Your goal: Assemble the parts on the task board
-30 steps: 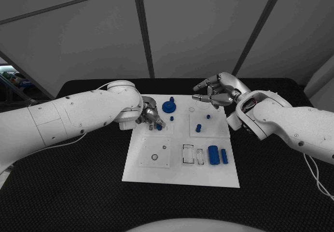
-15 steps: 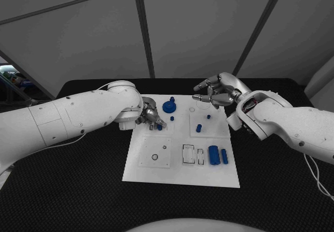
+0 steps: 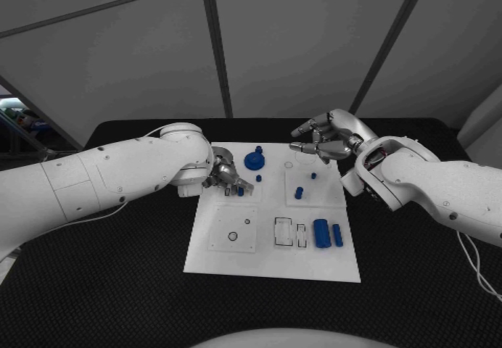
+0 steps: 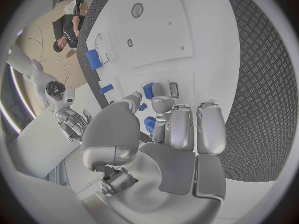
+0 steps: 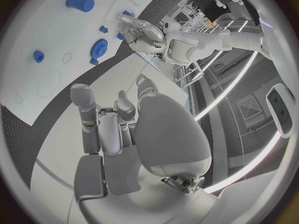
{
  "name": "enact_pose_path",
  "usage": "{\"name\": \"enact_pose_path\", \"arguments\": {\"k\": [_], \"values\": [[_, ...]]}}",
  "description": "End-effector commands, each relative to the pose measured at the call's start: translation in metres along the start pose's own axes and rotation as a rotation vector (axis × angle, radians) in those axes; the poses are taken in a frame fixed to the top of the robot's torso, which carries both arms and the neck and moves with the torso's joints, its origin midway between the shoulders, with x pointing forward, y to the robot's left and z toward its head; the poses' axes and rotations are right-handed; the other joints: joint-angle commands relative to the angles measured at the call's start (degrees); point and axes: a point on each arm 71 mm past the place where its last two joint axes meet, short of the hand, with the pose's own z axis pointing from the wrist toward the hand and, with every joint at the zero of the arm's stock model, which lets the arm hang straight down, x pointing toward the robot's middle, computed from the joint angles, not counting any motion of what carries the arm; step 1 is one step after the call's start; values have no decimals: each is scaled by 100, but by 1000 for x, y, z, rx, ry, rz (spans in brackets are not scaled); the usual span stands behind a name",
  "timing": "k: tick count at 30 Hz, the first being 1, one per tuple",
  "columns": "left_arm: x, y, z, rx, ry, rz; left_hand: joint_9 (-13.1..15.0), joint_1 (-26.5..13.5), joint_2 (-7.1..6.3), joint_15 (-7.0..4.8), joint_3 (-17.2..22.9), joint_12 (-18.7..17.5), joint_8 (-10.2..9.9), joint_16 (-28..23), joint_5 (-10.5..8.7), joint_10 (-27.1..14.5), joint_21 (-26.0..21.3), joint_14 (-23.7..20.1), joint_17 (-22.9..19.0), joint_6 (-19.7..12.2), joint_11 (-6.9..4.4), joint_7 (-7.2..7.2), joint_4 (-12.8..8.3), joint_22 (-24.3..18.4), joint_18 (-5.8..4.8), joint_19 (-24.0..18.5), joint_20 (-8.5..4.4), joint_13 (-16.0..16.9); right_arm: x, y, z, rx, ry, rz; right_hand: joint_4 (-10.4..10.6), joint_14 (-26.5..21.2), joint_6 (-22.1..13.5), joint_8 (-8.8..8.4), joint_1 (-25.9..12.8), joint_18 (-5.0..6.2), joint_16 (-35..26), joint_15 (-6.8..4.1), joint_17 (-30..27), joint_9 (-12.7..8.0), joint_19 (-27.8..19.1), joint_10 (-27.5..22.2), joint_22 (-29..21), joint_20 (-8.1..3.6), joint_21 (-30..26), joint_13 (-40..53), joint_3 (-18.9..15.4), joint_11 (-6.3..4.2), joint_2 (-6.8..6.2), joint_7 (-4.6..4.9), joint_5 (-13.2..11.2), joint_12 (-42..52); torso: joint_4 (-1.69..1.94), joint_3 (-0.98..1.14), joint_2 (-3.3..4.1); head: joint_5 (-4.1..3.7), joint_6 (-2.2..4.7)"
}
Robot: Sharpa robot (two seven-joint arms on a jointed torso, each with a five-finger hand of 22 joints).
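Nothing much has shifted: the left hand [image 3: 225, 176] is empty above a small, light, rigid blue part [image 4: 150, 125] on the task board [image 3: 267, 261], right hand [image 3: 326, 143] released.

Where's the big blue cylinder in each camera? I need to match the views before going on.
Head view: the big blue cylinder lies on the task board, on its right side near the robot, beside a slimmer blue part.
Left wrist view: the cylinder lies far beyond the left robot hand.
Right wrist view: the cylinder lies at the board's far end.
Shared landmark: the white task board.
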Motion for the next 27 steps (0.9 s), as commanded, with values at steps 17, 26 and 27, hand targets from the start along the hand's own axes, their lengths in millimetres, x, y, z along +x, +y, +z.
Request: {"name": "enact_pose_path", "arguments": {"k": [17,26,27], "values": [[-32,-1,-27,66,-111,-126,-66,681,168,51,-877,-388,-191,-34,8,-401,-414,234,-28,-337,134,158,113,-601,-230,-371,80,-636,-3,-3,1,-3,-9,-5,17,203,12,25,-36,68,-25,-43,-5,-8,-49,-42,-5,7,-34,-5,-8,8,11,-25,-36,-28,3,5,-5,7,48],[-61,11,-48,68,-119,-114,-618,1208,342,244,-957,-898,-794,-132,22,-852,-794,177,-136,-806,372,444,68,-1080,-132,-682,252,-1392,-6,-6,2,7,-14,-6,21,204,8,27,-43,68,-27,-43,-2,-9,-48,-36,-12,7,-41,-1,-12,7,13,-25,-42,-22,0,7,-3,14,78],[-66,13,-48,61,-123,-117,-699,1236,353,257,-972,-898,-852,-129,22,-856,-807,177,-134,-804,388,460,74,-1087,-129,-685,269,-1409,-6,-7,2,7,-15,-7,21,204,8,27,-43,68,-27,-43,-2,-9,-48,-36,-12,7,-41,-1,-12,7,13,-25,-42,-22,1,6,-3,17,84]]}}
